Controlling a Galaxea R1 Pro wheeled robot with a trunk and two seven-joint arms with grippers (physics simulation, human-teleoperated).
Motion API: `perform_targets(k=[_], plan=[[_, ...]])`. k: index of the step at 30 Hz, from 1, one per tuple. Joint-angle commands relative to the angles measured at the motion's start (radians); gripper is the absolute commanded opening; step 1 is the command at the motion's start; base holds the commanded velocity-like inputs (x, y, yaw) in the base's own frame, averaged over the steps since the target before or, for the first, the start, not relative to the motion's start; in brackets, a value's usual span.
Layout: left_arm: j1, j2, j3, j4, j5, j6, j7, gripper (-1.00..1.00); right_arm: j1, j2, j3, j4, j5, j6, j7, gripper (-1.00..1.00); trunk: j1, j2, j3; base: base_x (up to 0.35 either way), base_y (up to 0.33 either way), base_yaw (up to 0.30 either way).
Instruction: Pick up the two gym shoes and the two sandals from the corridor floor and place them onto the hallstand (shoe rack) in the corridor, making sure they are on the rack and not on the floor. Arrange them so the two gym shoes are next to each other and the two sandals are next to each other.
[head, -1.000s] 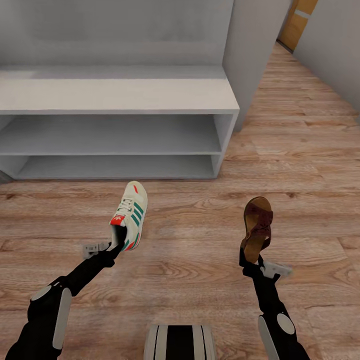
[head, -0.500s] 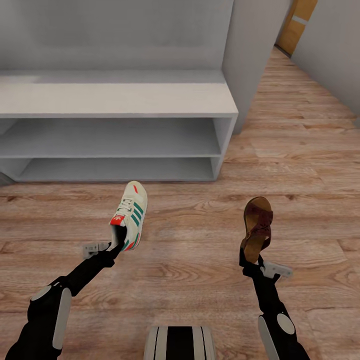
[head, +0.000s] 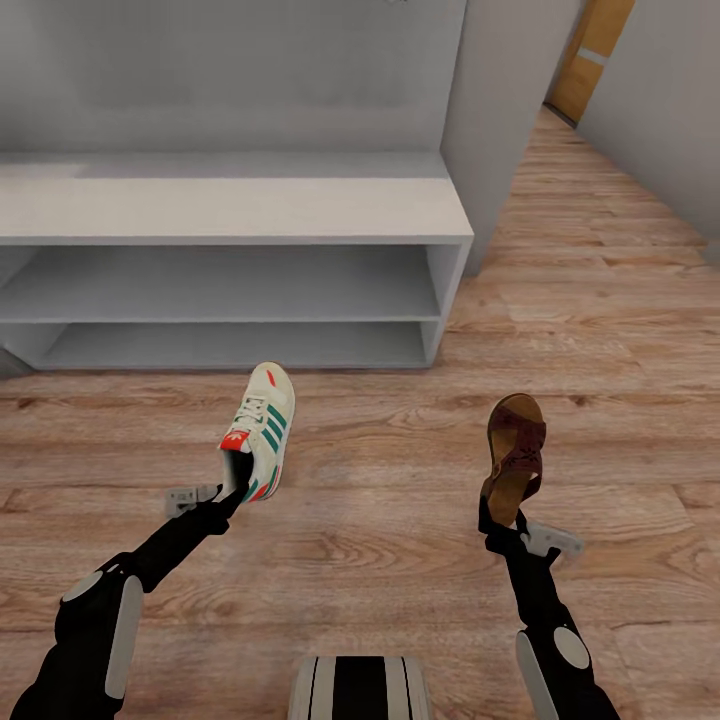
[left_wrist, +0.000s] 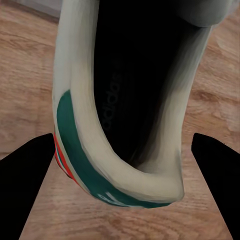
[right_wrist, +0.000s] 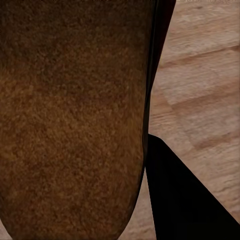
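The hallstand (head: 235, 210) spans the upper left of the head view, a pale grey-white low unit whose flat top and two open shelf slots beneath it all look bare, though the far left end runs out of the frame. The corridor floor (head: 400, 560) of wood-grain planks fills the lower half and runs off toward the upper right, where an orange-brown door (head: 592, 55) stands at the far end. Left of centre, a gym shoe (head: 262, 428) hangs above the floor, toe pointing toward the hallstand and heel toward the robot; the left tool (head: 232, 492) pinches it at the heel collar. In the left wrist view the shoe's dark opening and green-striped rim sit between the two black fingers (left_wrist: 25, 175), which press on either side of the heel. The left arm reaches up from the lower left corner, slanting inward with the forearm low. Right of centre, a sandal (head: 516, 455) is held in the same fashion, toe forward, its heel clamped by the right tool (head: 500, 522). The right wrist view shows the tan footbed close up with one black finger (right_wrist: 185, 200) alongside it. The right arm rises from the bottom edge nearly straight. Both shoes are near the hallstand's front but well clear of it.
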Motion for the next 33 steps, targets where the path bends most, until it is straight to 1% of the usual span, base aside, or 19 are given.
perform_targets(k=[1, 10, 16, 23, 33], plan=[[-0.001, -0.001, 0.002, 0.0, 0.007, 0.01, -0.004, -1.0, 0.0, 0.0, 0.0, 0.0, -0.013, -0.004, 0.0, -1.0, 0.0, 0.0, 0.001, 0.0, 0.0, 0.0], [-0.001, -0.001, 0.003, 0.0, 0.007, 0.01, -0.005, -1.0, 0.0, 0.0, 0.0, 0.001, -0.012, -0.004, 0.0, -1.0, 0.0, 0.0, 0.015, 0.0, 0.0, 0.0], [-0.001, -0.001, 0.003, 0.0, 0.007, 0.01, -0.004, -1.0, 0.0, 0.0, 0.0, 0.0, -0.012, -0.004, 0.0, -1.0, 0.0, 0.0, 0.017, 0.0, -0.024, 0.0], [-0.001, -0.001, 0.003, 0.0, 0.007, 0.01, -0.002, -1.0, -0.001, 0.0, 0.0, 0.0, -0.012, -0.004, 0.0, -1.0, 0.0, 0.0, 0.017, -0.013, -0.326, 0.0], [-0.001, -0.001, 0.003, 0.0, 0.007, 0.01, -0.002, -1.0, 0.0, 0.0, 0.0, 0.0, -0.012, -0.004, 0.0, -1.0, 0.0, 0.0, 0.017, -0.126, -0.331, 0.0]])
